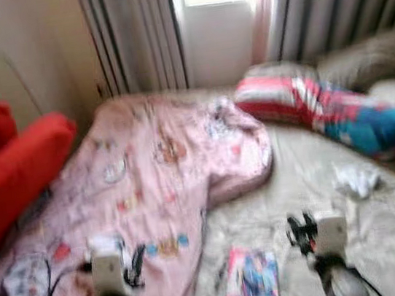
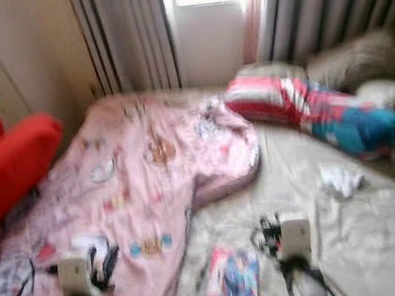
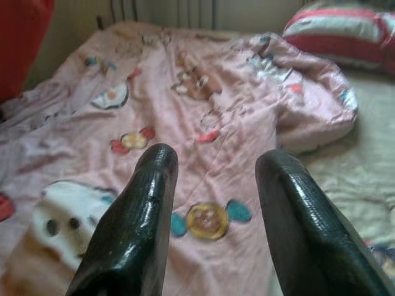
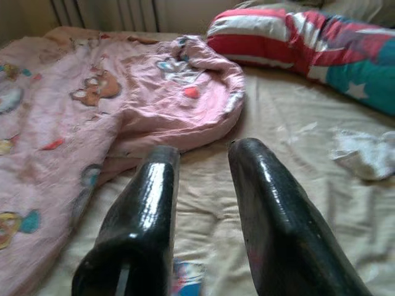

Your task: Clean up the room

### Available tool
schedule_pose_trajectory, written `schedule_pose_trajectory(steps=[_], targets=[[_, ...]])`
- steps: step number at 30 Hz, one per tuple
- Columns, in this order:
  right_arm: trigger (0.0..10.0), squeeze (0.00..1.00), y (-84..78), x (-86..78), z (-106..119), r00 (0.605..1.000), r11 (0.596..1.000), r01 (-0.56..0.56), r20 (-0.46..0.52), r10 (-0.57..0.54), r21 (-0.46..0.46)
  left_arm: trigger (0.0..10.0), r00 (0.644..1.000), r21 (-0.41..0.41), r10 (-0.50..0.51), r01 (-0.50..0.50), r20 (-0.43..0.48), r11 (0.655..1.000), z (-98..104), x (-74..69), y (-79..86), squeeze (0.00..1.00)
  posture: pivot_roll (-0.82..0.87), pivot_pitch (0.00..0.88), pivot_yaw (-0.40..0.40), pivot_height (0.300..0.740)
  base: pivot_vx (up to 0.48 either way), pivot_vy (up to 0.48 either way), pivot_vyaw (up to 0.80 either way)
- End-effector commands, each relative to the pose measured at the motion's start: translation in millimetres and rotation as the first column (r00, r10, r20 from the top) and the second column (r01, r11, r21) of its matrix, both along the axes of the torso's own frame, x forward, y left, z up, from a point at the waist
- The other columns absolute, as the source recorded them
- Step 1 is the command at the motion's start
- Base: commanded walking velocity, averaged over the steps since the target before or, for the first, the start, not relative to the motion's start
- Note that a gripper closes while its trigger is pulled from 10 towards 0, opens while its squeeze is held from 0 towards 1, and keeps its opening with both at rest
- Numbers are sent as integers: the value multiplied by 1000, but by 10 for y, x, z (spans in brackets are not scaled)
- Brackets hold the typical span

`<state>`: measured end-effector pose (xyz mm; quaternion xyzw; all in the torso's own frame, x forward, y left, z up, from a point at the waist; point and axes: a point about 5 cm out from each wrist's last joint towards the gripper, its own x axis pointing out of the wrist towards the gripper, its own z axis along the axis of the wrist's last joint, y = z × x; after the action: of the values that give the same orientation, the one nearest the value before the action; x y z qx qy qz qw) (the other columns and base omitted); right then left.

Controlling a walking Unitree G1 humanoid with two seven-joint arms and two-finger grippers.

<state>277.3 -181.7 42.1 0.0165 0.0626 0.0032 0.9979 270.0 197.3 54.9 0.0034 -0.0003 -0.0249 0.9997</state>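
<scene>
You had both arms out low over the bed, nothing in hand. Your left gripper (image 3: 213,203) hung above the pink quilt (image 1: 152,191) with its 2 fingers spread apart; your right gripper (image 4: 200,203) hovered over the bare beige sheet (image 1: 387,239), fingers parted too, though more narrowly. Nearest you, between the 2 arms, lay a colourful flat item (image 1: 250,284), probably a book or packet, too blurred to name. Best to have started there: lower the right gripper slowly, straddle 1 edge, close only once it sat between the fingers. Farther right lay a crumpled white cloth (image 1: 356,178), easy to pinch at a fold. Beyond, the quilt's bunched corner touched the sheet, near the striped pillow (image 1: 324,104) by the curtains (image 1: 137,35).
</scene>
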Motion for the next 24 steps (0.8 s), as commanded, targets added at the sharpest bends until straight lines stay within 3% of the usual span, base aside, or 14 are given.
schedule_pose_trajectory(steps=[1,6,13,24], targets=[[10000,0,-34,-15,18,1000,1000,-2,4,2,-7,10000,1000,-10,11,-11,-24,1000,-79,-88,-3,0,-54,72,-20,740,0,0,0],[10000,0,-55,6,17,1000,1000,9,4,-9,-13,10000,1000,-8,-12,12,-24,1000,-79,-123,-29,0,-35,60,-5,740,0,0,0],[10000,0,131,60,23,998,998,-59,5,59,-10,10000,1000,3,-7,7,-12,1000,-44,-109,22,0,-35,29,-4,740,0,0,0],[10000,0,130,44,8,998,998,-61,2,61,-19,10000,1000,3,-3,3,-12,1000,-47,-117,29,0,-45,14,8,740,0,0,0]])
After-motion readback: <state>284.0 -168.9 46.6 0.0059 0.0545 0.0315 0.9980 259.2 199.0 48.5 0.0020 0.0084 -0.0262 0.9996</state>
